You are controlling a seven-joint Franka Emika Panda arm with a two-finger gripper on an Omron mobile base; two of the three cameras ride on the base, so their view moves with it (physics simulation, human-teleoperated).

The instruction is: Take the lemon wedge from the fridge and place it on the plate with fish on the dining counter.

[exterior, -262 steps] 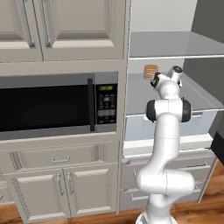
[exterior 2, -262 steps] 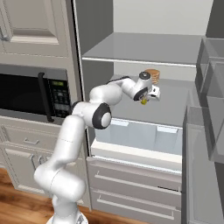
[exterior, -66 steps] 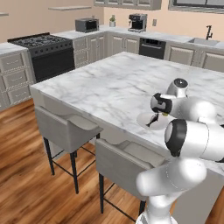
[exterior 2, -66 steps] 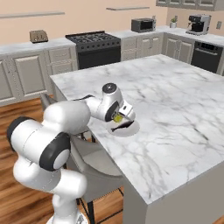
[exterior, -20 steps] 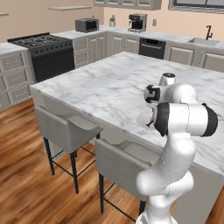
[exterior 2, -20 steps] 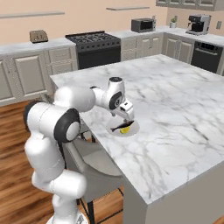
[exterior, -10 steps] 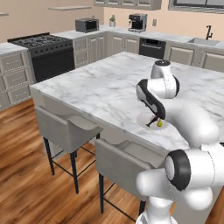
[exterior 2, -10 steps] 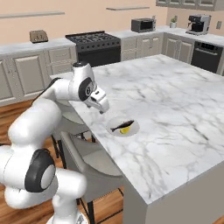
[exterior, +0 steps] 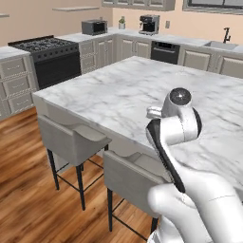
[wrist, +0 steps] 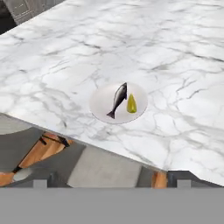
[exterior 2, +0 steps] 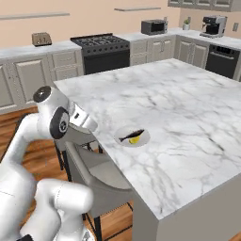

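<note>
On the marble counter (wrist: 183,65): round white plate (wrist: 101,106) | dark fish (wrist: 118,99) beside yellow lemon wedge (wrist: 131,104) | hand view showed wedge's pointed shape | pincer open, off the plate.

Tiny yellow lemon wedge (wrist: 131,104) beside the dark fish (wrist: 118,99) on the white plate (wrist: 100,105), near the marble dining counter's (wrist: 175,65) edge.

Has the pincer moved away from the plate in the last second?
Yes. In the right base view it hung right over the plate a second ago; now the hand has pulled back past the dining counter edge, above the stool.
</note>
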